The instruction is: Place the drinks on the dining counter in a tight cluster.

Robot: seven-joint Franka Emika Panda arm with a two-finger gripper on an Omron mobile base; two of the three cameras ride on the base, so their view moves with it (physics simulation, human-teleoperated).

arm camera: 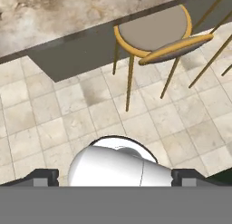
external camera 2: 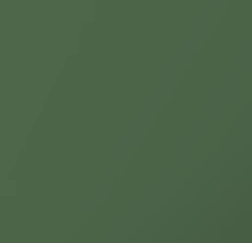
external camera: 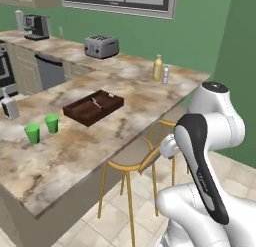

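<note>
Folded low at the lower right of the left base view, the white arm with dark joints is sitting tucked in on itself, its black-fronted forearm slanting down and its rounded shoulder rising above. In the hand view, the end effector (arm camera: pixel 115 177) is pointing down at the pale tiled floor (arm camera: pixel 54 109), its two small dark fingertips (arm camera: pixel 43 177) standing wide apart and released, gripping nothing. Just beyond it, a yellow-framed stool with a grey round seat (arm camera: pixel 152 30) is standing tucked against the overhanging edge.

Across the wide tan-and-brown marbled stone surface (external camera: pixel 90 141), going left to right, two small green cups (external camera: pixel 41 128) are standing side by side near the left end, a dark wooden tray (external camera: pixel 93 106) is lying in the middle, and the taller yellow bottle with a pale cap (external camera: pixel 158 68) is standing upright at the far right end with the tiny clear water bottle (external camera: pixel 165 74) just beside it. Both are well apart from the arm. Behind, a silver toaster (external camera: pixel 101 46) is resting on the back counter.
</note>
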